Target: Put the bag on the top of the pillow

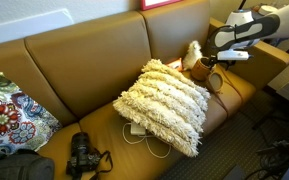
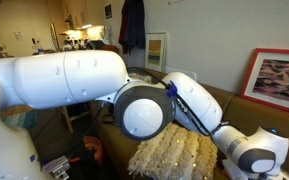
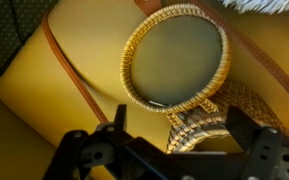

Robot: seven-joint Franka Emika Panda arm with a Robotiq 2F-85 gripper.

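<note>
The small tan bag [image 1: 198,68] stands on the sofa seat by the far armrest, just beyond the corner of the cream shaggy pillow [image 1: 165,104]. Its dark strap loops onto the seat. My gripper [image 1: 220,60] hovers close beside and above the bag. In the wrist view the bag's round woven-rimmed opening [image 3: 174,55] lies right below me. A woven tab on its rim sits between my open fingers [image 3: 179,128], which do not visibly touch it. The strap [image 3: 69,70] runs across the seat. The pillow also shows in an exterior view [image 2: 169,155], mostly behind the arm.
A black camera [image 1: 82,155] lies on the seat with a white cable next to the pillow. A floral pillow [image 1: 9,112] and a dark bag [image 1: 14,167] sit at the other end. The sofa armrest [image 1: 269,60] is right behind my gripper.
</note>
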